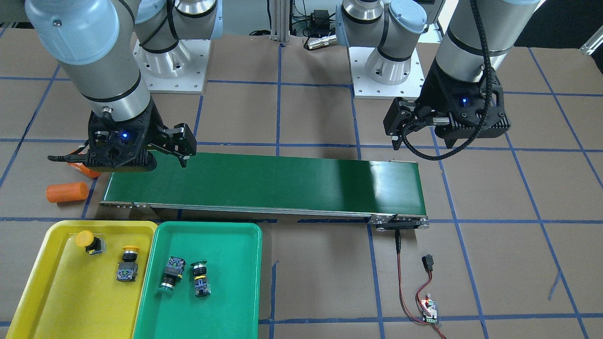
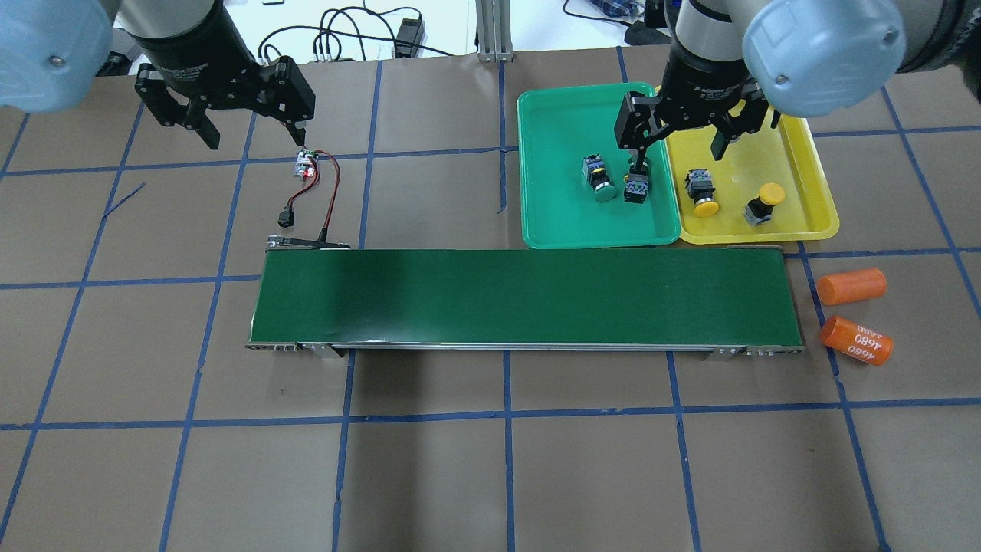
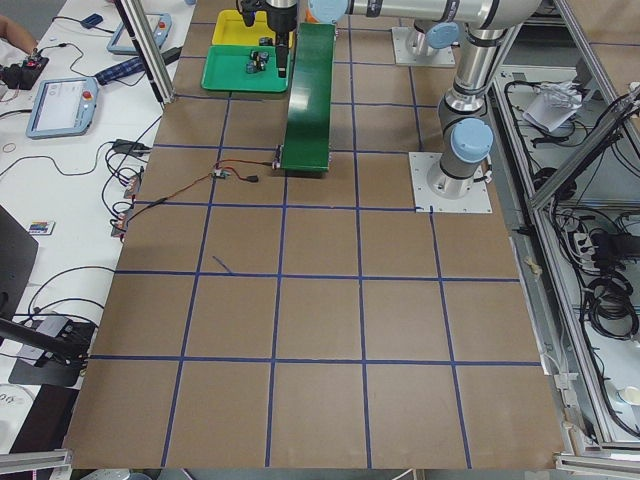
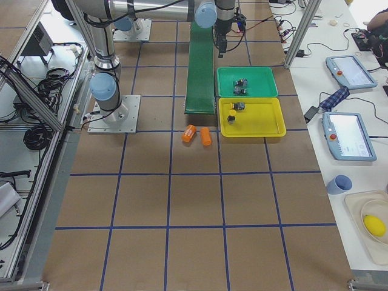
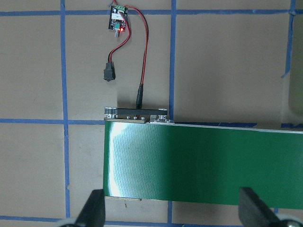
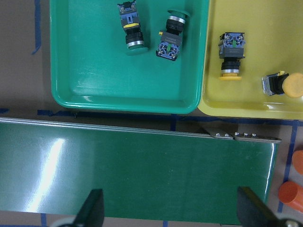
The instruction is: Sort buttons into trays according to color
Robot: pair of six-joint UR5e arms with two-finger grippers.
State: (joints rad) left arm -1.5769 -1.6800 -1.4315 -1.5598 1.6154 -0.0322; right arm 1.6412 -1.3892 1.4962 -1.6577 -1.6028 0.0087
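Note:
Two green buttons (image 2: pixel 600 178) (image 2: pixel 636 186) lie in the green tray (image 2: pixel 552 215). Two yellow buttons (image 2: pixel 701 192) (image 2: pixel 764 203) lie in the yellow tray (image 2: pixel 812 207) beside it. In the right wrist view the green buttons (image 6: pixel 130 28) (image 6: pixel 171 35) and one yellow button lie on their sides; the other yellow button stands upright. My right gripper (image 2: pixel 678 153) is open and empty, above the belt's edge, by the green tray. My left gripper (image 2: pixel 253 138) is open and empty, above the left end of the belt, far from the trays.
A long dark-green conveyor belt (image 2: pixel 521 295) runs across the table in front of the trays. Two orange cylinders (image 2: pixel 851 285) (image 2: pixel 856 341) lie off its right end. A controller board (image 2: pixel 306 162) with red and black wires lies near its left end.

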